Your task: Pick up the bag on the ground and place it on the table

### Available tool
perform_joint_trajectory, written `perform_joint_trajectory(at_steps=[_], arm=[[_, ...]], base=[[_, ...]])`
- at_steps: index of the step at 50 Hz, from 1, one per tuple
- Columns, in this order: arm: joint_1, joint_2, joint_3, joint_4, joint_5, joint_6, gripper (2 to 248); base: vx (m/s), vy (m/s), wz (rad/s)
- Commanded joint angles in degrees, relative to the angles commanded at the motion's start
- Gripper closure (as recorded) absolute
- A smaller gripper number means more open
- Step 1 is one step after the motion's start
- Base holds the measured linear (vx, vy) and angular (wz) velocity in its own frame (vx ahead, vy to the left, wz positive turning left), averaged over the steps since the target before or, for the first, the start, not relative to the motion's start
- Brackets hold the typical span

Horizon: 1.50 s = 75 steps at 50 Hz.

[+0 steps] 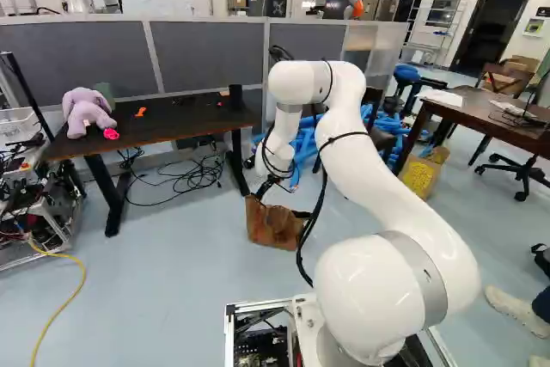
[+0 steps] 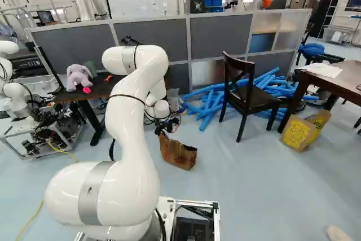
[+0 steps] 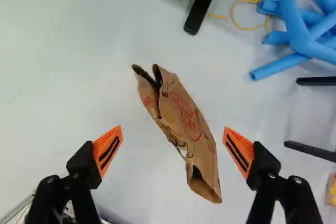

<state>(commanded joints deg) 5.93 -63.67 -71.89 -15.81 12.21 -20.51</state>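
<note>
Left base view: the thick white jointed arm (image 1: pixel 391 178) arches down to the crumpled brown paper bag (image 3: pixel 184 114), which stands upright on the pale floor. Beyond the bag and to one side is the long dark table with black legs (image 1: pixel 176 128); a low lift on the way there could catch the load on its edge. Well off on the bag's other side stands a second dark wooden table (image 2: pixel 344 86), so the sentence's bare "table" leaves room for the wrong choice. The loose heap of blue foam tubes (image 2: pixel 214 101) lies behind the bag, a snag only if the arm swings wide. The black gripper (image 3: pixel 172 128) is above the bag, fingers spread wide, holding nothing. Because the bag runs aslant between them and sits nearer one finger, closing now might twist or topple it. The ribbed orange pads (image 3: pixel 108 151) could also meet too high and pinch only the thin paper rim (image 3: pixel 164 71), which may tear or slip.
</note>
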Motion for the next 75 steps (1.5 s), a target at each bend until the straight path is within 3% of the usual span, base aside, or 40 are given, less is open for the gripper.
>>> perform_joint_trajectory(at_steps=[32, 75], arm=[[0.0, -6.56, -5.05, 0.0, -0.04, -18.64, 3], [-0.49, -15.51, -12.52, 0.0, -4.25, -19.87, 3]], base=[[0.0, 0.0, 0.0], [0.0, 0.0, 0.0]])
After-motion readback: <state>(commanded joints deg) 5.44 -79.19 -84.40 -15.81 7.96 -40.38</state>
